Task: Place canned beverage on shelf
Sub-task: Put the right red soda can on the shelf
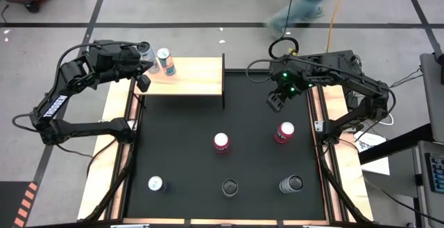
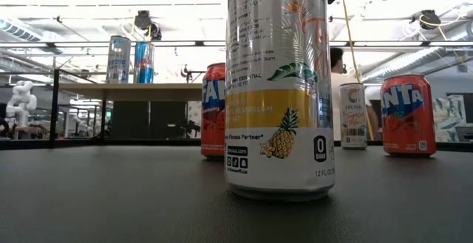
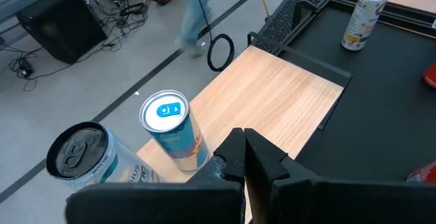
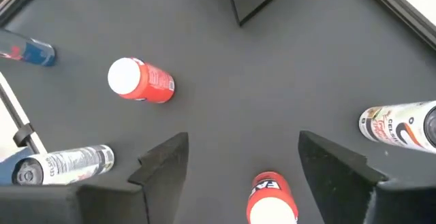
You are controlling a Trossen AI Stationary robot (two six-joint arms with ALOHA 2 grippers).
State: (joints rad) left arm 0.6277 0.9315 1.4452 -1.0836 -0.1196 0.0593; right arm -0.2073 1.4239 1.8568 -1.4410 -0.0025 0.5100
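Low view: tall slim can [image 2: 278,88] fills frame centre, silver w/ yellow band, pineapple graphic, "12 FL OZ", "0 sugar", "Fitness Partner" readable. Left of it, partly hidden, a red can [image 2: 213,110] showing "FA"; at right a red Fanta can [image 2: 408,115] w/ "NTA" visible. Between them a small pale can [image 2: 353,115], text too small to read.

Shelf [image 1: 201,75] sits upper centre-left in high view, light wood on black frame. Two cans on its left end: blue/red can [image 1: 165,61] w/ blue tab top, and silver can [image 1: 148,56] touching beside it. Left gripper [image 1: 143,82] is at the shelf's left edge, fingers clenched tight, nothing in them.

Right gripper [image 1: 275,101] hangs over the black mat [image 1: 180,152], upper right, jaws spread, empty. Red can [image 1: 284,132] stands just below it, another red can [image 1: 221,142] mid-mat.
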